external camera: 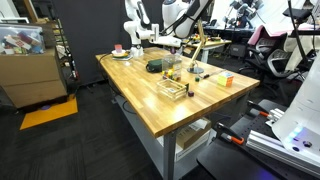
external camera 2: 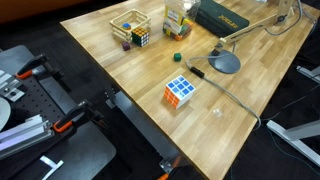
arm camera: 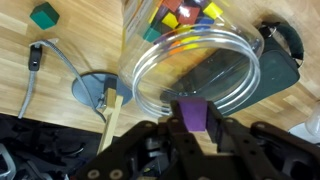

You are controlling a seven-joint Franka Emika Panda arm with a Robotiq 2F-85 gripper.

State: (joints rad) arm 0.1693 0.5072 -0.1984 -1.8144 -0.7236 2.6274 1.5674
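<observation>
In the wrist view my gripper (arm camera: 192, 120) is shut on a purple block (arm camera: 191, 106), which stands upright between the two fingers. Just beyond and below it is a clear plastic jar (arm camera: 243, 55) with an open mouth, and several coloured blocks lie inside. The block hangs near the jar's near rim. A green cube (arm camera: 43, 15) lies on the wooden table (arm camera: 60, 40) to the left. In an exterior view the jar (external camera 2: 175, 18) stands around the middle of the table, with the green cube (external camera 2: 178, 57) in front of it.
A desk lamp's grey round base (arm camera: 92, 88) and its cable lie left of the jar, and a black case (arm camera: 285, 60) lies to the right. A Rubik's cube (external camera 2: 180, 92) sits mid-table. Another cube (external camera 2: 140, 38) lies beside a wooden crate (external camera 2: 127, 22).
</observation>
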